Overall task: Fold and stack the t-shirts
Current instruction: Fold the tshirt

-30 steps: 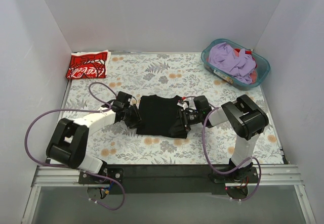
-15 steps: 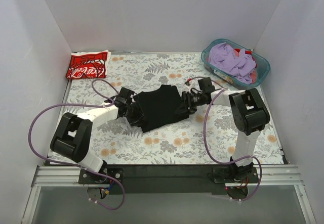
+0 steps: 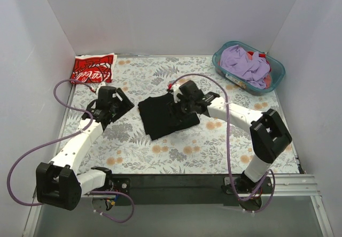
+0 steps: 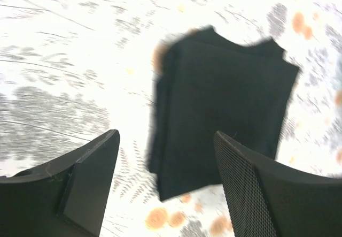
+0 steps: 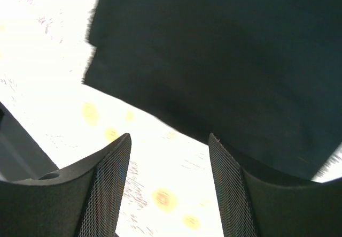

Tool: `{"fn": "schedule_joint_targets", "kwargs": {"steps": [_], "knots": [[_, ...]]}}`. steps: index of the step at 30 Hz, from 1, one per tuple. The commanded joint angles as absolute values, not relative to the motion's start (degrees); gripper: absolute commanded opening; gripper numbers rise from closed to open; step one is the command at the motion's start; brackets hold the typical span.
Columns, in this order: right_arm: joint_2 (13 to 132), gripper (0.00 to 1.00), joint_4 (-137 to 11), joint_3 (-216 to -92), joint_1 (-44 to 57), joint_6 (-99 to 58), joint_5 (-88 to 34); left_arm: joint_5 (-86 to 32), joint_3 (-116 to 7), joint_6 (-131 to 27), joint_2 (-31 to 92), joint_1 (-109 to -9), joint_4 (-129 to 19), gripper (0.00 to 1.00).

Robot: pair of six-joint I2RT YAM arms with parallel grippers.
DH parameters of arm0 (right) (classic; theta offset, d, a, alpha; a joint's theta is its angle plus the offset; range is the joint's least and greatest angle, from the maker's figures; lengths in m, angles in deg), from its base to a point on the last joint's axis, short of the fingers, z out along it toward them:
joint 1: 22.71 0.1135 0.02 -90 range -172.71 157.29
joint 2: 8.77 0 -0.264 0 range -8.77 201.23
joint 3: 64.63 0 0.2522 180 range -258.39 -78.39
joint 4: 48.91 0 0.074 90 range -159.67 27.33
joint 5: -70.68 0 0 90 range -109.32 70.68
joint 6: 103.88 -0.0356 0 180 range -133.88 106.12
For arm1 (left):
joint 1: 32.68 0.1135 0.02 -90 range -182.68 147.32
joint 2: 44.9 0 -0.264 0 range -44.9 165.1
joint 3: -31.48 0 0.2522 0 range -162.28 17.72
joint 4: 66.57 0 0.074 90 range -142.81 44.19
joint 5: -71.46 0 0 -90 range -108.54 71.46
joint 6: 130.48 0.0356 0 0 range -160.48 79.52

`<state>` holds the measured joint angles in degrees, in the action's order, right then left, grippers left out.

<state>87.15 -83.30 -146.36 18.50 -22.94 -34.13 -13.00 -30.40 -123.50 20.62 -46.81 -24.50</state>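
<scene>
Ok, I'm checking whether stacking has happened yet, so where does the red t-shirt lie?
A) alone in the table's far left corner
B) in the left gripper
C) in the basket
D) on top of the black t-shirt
A: the red t-shirt lies by itself in the far left corner of the table, well apart from the black t-shirt at the middle.

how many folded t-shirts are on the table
2: the black t-shirt lies folded mid-table; the red printed t-shirt lies folded at the far left corner. The teal basket holds heaped clothes that may hide more.
</scene>
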Motion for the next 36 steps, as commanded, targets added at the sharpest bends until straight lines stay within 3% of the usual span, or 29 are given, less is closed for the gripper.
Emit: {"fn": "schedule_joint_targets", "kwargs": {"steps": [1,5,13,28,33,36], "knots": [[89.65,0.67,-86.75,-151.33,25.17,-20.65,-23.11,-8.34,-26.42,-120.2,19.0,-43.94,-21.52,0.71],[96.32,0.67,-90.26,-160.37,33.6,-18.46,-16.69,-5.36,-23.33,-119.15,17.77,-42.18,-21.96,0.72],[107.57,0.65,-94.57,-170.67,38.98,-17.84,-14.84,-8.51,-21.12,-119.05,19.61,-40.07,-24.51,0.75],[114.79,0.58,-96.33,-172.44,42.59,-17.05,-11.77,-12.91,-20.33,-118.97,20.14,-38.92,-26.62,0.75],[115.94,0.43,-96.34,-171.73,42.68,-17.13,-9.39,-14.31,-20.25,-118.88,20.84,-38.92,-26.97,0.75],[115.77,0.22,-96.42,-172.08,42.68,-16.96,-10.0,-15.89,-20.07,-119.14,21.28,-38.92,-27.06,0.75]]}}
